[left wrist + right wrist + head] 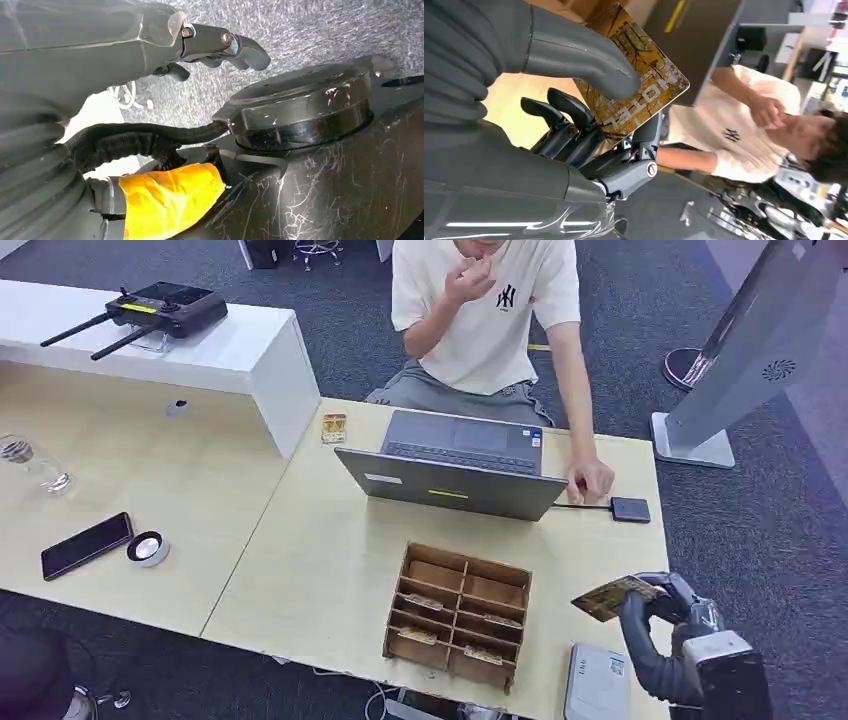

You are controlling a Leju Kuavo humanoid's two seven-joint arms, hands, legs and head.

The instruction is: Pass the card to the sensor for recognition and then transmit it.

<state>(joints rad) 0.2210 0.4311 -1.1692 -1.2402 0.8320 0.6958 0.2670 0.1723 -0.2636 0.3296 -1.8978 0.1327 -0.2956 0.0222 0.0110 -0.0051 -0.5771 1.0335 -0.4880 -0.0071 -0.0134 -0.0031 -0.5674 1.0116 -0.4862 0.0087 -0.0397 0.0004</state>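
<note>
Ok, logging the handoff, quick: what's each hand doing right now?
Left hand: fingers curled, holding nothing, hanging above the carpet.
Right hand: pinching the yellow patterned hotel card.

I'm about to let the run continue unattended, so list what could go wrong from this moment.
1. The right hand holds the card pinched between thumb and fingers with much of it jutting free; it might slip or twist during the reach.
2. The black sensor lies right beside the person's hand, so a pass there could brush it.
3. The laptop and wooden organizer stand close to the path and could be clipped.
</note>
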